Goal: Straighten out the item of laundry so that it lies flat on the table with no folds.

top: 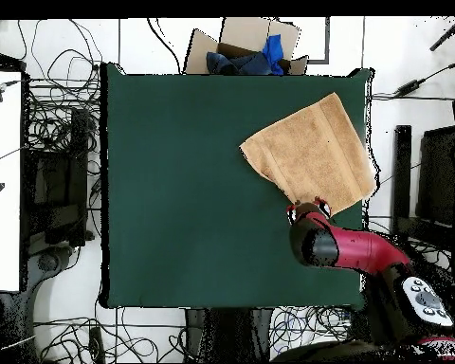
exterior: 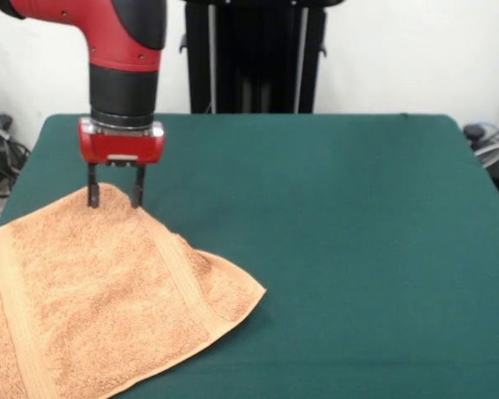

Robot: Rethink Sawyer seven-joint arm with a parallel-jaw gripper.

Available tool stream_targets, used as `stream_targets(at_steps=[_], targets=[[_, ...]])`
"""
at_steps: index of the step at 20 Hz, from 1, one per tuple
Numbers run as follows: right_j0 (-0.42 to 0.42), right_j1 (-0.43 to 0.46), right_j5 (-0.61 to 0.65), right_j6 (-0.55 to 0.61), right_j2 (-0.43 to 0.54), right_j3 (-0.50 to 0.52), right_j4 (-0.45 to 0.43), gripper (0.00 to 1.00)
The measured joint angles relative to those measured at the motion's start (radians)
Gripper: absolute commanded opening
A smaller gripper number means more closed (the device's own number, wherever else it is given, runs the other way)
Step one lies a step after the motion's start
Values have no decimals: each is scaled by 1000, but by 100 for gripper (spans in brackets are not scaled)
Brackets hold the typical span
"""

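Observation:
The tan terry towel (exterior: 91, 307) lies at the table's near left in the front view, spread out, with a raised crease (exterior: 193, 259) beside one woven band. In the overhead view the towel (top: 309, 152) sits at the upper right, and one corner reaches the table's right edge. The green table (exterior: 341, 249) is far larger than the towel. My gripper (exterior: 114, 197) is open and points down at a slight tilt. Its two fingers stand on either side of the towel's far corner, with their tips at the cloth. The overhead view shows the gripper (top: 307, 207) at the towel's lower corner.
A cardboard box (top: 241, 52) with blue cloth in it stands beyond the table's top edge in the overhead view. Cables lie on the floor all round. The black pedestal (exterior: 254, 58) stands at the far side. Bare green table (top: 184, 190) stretches right of the towel in the front view.

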Motion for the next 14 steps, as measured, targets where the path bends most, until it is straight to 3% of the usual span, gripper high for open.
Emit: stream_targets(at_steps=[14], targets=[[-15,-2,0,0,0,5,0,100]])
